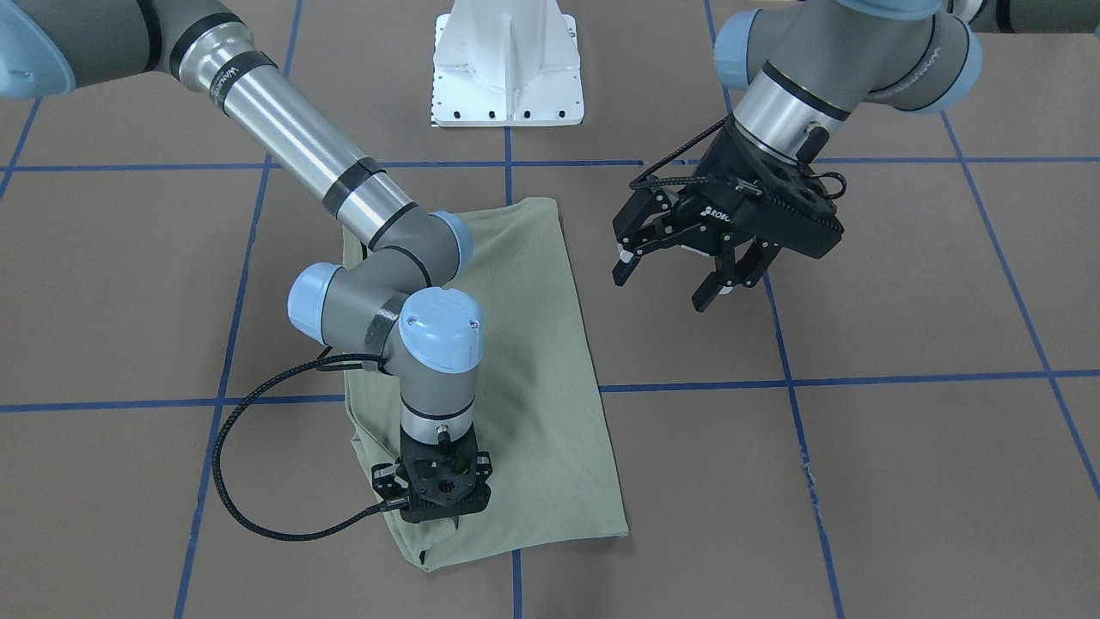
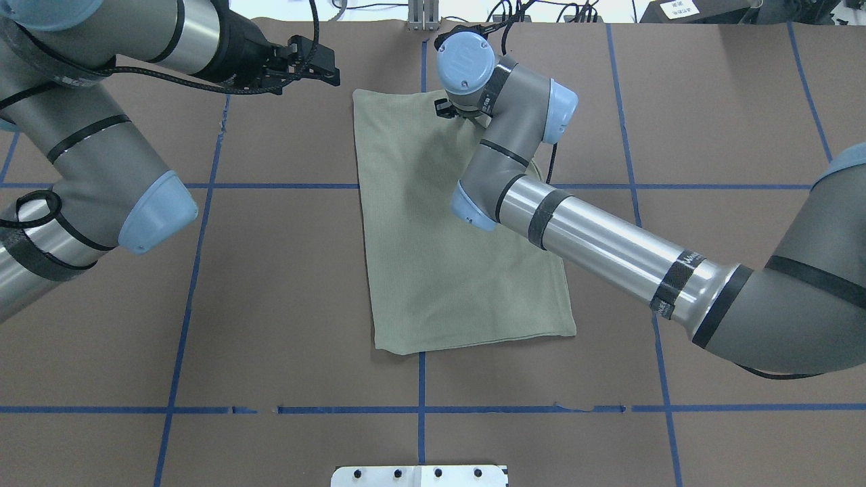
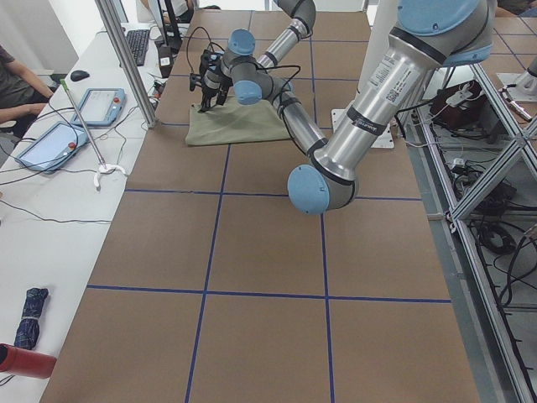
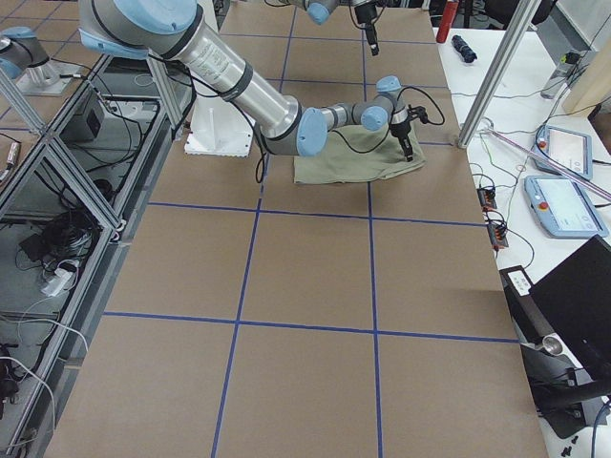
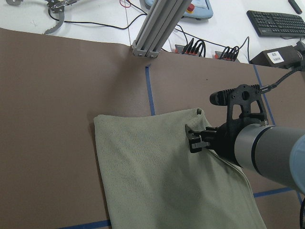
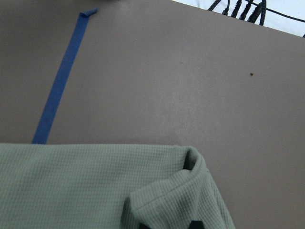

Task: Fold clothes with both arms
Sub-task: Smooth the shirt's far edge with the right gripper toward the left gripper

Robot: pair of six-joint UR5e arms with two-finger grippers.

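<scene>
The olive-green shirt point(image 1: 541, 361) lies folded into a long rectangle on the brown table; it also shows in the overhead view point(image 2: 433, 270). My right gripper point(image 1: 440, 509) points down at a slant on the shirt's corner farthest from the robot, on my right side point(image 2: 446, 108). In the right wrist view the fabric point(image 6: 71, 186) bunches up into a ridge toward the fingers, and the gripper is closing on that corner. It also shows in the left wrist view point(image 5: 195, 139). My left gripper point(image 1: 662, 288) is open and empty, held above bare table beside the shirt point(image 2: 328, 64).
The white pedestal point(image 1: 507, 64) stands at the robot's side of the table. Blue tape lines cross the brown surface. An aluminium post point(image 3: 126, 59) and an operators' bench with tablets point(image 3: 50, 143) lie beyond the far edge.
</scene>
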